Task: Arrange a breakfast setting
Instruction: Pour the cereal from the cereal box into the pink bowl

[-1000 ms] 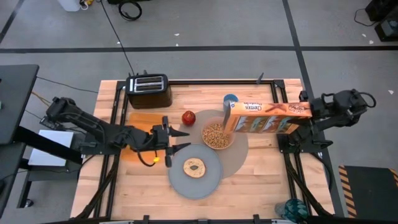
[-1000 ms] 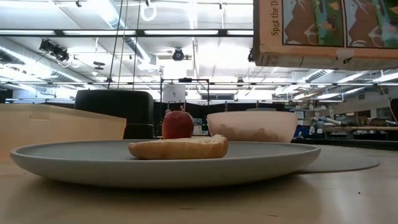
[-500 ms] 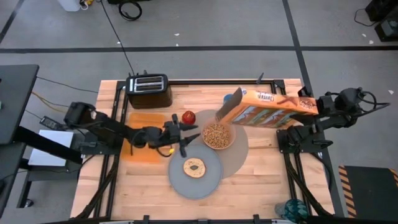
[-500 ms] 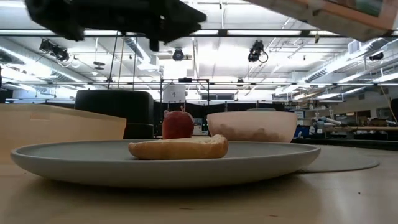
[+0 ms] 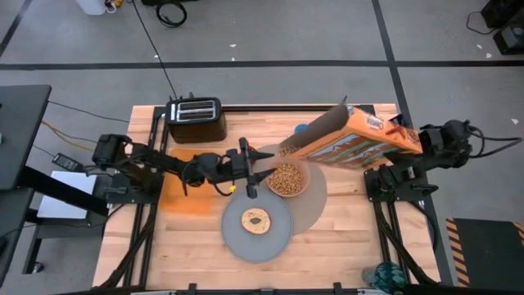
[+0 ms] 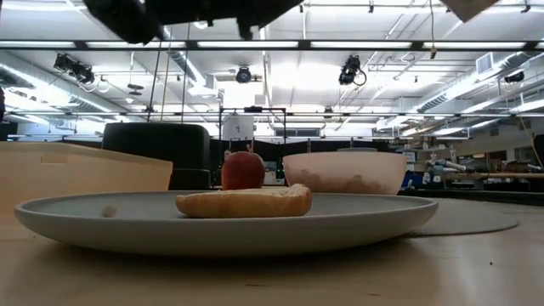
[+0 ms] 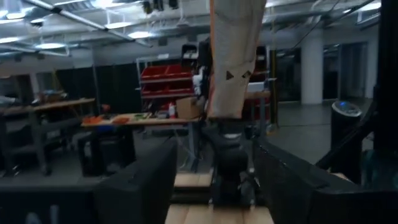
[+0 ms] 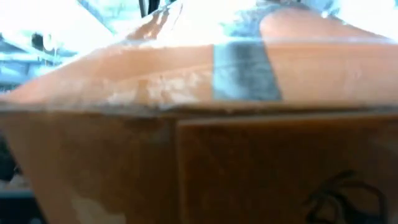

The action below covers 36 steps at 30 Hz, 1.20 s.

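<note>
A grey plate point(image 5: 274, 238) with a bagel point(image 5: 256, 220) lies near the front, overlapping the round mat point(image 5: 318, 197). On the mat stands a pink bowl point(image 5: 286, 179) filled with cereal. The red apple point(image 6: 242, 170) shows in the low view; from above my left arm hides it. My left gripper point(image 5: 260, 170) hovers open just left of the bowl, with nothing between its fingers point(image 7: 143, 186). My right gripper point(image 5: 407, 139) is shut on an orange cereal box point(image 5: 352, 139) held above the table's far right. The blue cup point(image 5: 300, 129) peeks out behind the box. My right gripper holds the cereal box by its closed end point(image 5: 395, 138), coming from the table's right side. The box is lifted clear and tilted, its open flapped end point(image 5: 315, 131) raised above the bowl's far side. The box fills the wrist view and hides the fingers.
A black toaster point(image 5: 195, 119) stands at the far left corner. An orange board point(image 5: 184, 192) lies on the wood under my left arm. The right arm's base point(image 5: 397, 180) stands at the table's right edge.
My left gripper has gone toward the table's right and far side, from beside the plate to over the apple next to the bowl. My right gripper has tipped and rolled the cereal box, so its open end has risen from level over the bowl.
</note>
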Available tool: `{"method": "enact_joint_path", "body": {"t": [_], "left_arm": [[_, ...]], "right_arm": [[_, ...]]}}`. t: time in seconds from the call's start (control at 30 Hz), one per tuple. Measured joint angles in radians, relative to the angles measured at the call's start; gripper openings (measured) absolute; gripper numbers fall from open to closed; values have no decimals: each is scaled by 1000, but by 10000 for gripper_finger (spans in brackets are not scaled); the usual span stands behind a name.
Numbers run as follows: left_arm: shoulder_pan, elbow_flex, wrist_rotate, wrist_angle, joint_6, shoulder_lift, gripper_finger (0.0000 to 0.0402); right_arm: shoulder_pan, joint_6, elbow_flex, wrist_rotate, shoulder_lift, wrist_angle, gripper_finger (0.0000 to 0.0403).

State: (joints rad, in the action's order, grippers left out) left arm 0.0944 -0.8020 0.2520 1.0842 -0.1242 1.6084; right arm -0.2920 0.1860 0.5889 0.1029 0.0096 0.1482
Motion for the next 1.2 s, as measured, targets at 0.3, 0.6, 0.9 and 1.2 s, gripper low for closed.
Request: {"method": "enact_joint_path", "body": {"t": [0.3, 0.6, 0.9, 1.2], "left_arm": [[-44, -247, -152, -51, -3, 126, 282], [-65, -558, -267, -56, 3, 338, 284], [-62, -678, -362, -50, 58, 390, 284], [-59, -713, -365, -64, 116, 389, 234]], "right_arm": [[0, 19, -230, -35, 17, -449, 191], [0, 19, -318, -42, 30, -598, 191], [0, 80, -318, -23, 29, -576, 191], [0, 114, -318, 12, 29, -538, 202]]}}
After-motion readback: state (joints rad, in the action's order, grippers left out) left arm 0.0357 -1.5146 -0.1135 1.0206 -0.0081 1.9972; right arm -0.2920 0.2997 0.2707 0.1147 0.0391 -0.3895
